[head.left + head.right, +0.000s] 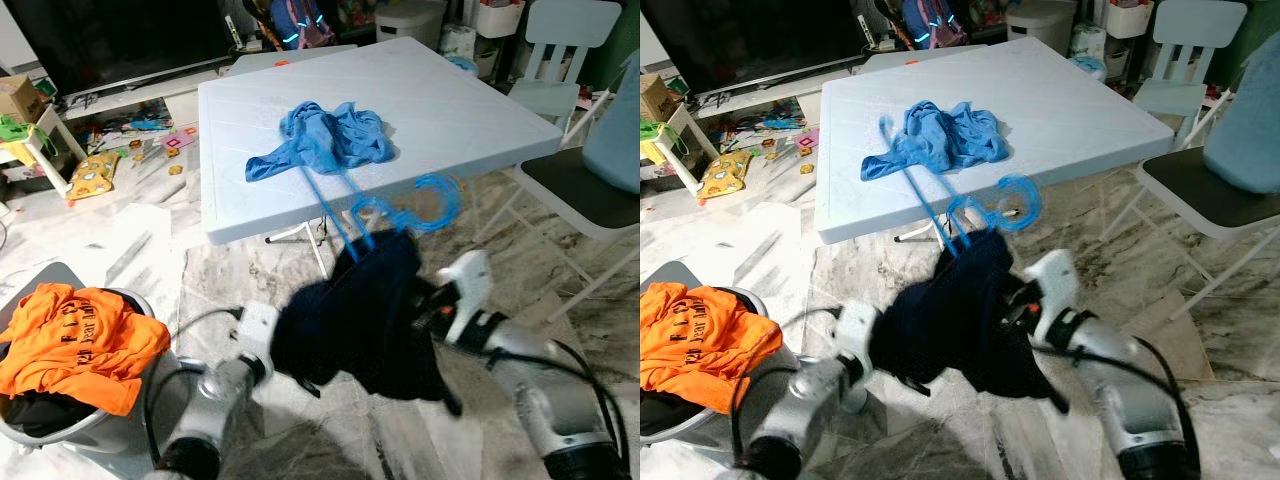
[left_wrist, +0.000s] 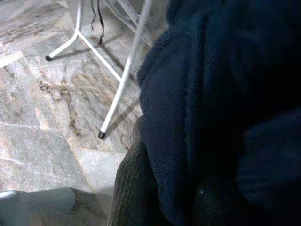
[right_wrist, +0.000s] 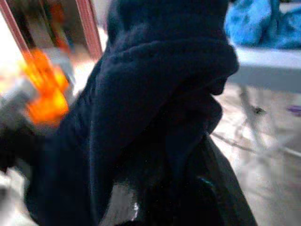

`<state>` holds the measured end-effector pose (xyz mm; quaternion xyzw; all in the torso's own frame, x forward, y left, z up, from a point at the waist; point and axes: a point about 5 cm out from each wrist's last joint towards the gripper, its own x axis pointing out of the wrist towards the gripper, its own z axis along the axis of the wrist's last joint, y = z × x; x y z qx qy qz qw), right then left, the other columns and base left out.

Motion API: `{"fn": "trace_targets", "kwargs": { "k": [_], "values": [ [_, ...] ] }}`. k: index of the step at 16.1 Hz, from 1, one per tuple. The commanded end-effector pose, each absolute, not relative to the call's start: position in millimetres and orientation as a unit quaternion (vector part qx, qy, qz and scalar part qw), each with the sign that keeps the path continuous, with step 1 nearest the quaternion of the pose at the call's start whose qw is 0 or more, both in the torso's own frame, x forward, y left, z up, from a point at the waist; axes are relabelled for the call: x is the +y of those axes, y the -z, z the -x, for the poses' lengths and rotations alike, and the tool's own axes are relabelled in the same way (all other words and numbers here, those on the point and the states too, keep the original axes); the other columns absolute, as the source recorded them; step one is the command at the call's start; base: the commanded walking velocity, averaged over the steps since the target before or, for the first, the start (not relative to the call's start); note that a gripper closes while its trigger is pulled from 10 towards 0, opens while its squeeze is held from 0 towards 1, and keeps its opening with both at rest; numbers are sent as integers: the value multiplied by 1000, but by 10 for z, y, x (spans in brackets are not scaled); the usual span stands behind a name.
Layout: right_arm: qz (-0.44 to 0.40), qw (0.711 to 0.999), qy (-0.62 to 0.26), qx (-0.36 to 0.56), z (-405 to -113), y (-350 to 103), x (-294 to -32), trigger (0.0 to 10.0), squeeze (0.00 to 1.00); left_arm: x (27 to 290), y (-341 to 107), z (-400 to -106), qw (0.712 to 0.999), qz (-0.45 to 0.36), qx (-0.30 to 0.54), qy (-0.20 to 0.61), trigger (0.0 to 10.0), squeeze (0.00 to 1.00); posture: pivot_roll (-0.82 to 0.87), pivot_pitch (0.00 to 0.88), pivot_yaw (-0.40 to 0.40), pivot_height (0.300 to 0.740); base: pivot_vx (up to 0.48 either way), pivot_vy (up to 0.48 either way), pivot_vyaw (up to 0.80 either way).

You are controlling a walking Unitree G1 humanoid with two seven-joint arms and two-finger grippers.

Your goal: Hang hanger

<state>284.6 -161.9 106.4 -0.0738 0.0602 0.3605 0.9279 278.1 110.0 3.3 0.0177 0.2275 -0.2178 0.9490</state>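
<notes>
- Left eye view: both silver arms are reaching forward and holding a dark navy garment (image 1: 365,315) that is hanging between them. The left gripper (image 1: 285,350) is sitting at the garment's left edge and the right gripper (image 1: 425,315) is pressing in from the right; the cloth is covering the fingers of both, so I cannot tell whether they are apart or together. A blue plastic hanger (image 1: 400,210) is sticking up out of the top of the garment, its hook curling just off the near edge of the white folding table (image 1: 450,100). A crumpled light blue shirt (image 1: 325,140) is lying on the table top. At lower left an orange T-shirt (image 1: 75,345) is lying on top of a laundry basket (image 1: 60,430); dark print is showing on it, too creased to read. Toys (image 1: 95,175) are lying scattered on the marble floor (image 1: 130,240) near a television (image 1: 120,35), and a white folding chair (image 1: 590,190) is standing at the right.
- Right eye view: the same scene is showing, with the hanger's hook (image 1: 1005,205) hanging in front of the table edge and touching nothing.
- Left wrist view: navy knit fabric (image 2: 221,108) is hanging close before the lens, with a white table leg (image 2: 123,80) standing on the marble beyond.
- Right wrist view: the same navy fabric (image 3: 150,117) is bunching in front, blurred, with the orange shirt (image 3: 44,94) behind and the light blue shirt (image 3: 258,23) on the table.
</notes>
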Motion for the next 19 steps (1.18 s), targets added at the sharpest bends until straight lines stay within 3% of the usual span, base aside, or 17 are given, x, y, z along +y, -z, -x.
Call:
{"fn": "trace_targets", "kwargs": {
  "k": [1, 2, 8, 11, 16, 19],
  "values": [
    [126, 923, -358, 64, -2868, -1036, -1606, 10000, 0, 1178, -55, -2792, 950, -32, 224, 215, 10000, 439, -133, 0, 128, 740, 0, 0, 0],
    [150, 922, -349, 74, -2879, -996, -1642, 10000, 0, 1172, -81, -2784, 947, -42, 213, 235, 10000, 1000, -132, 0, 128, 740, 0, 0, 0],
    [319, 872, -358, 100, -2903, -934, -1977, 10000, 0, 1330, -173, -2561, 923, -124, 135, 339, 10000, 1000, -138, 0, 142, 740, 0, 0, 0],
    [394, 802, -425, 142, -2846, -823, -2093, 10000, 0, 1278, -216, -2401, 901, -122, 100, 403, 10000, 1000, -129, 0, 140, 740, 0, 0, 0],
    [406, 756, -493, 145, -2860, -847, -2083, 10000, 0, 1172, -220, -2459, 904, -103, 77, 408, 10000, 1000, -116, 0, 120, 740, 0, 0, 0],
    [404, 715, -546, 167, -2777, -861, -2140, 10000, 0, 964, -263, -2575, 900, -112, 65, 417, 10000, 1000, -116, 0, 118, 740, 0, 0, 0]
  ]
}}
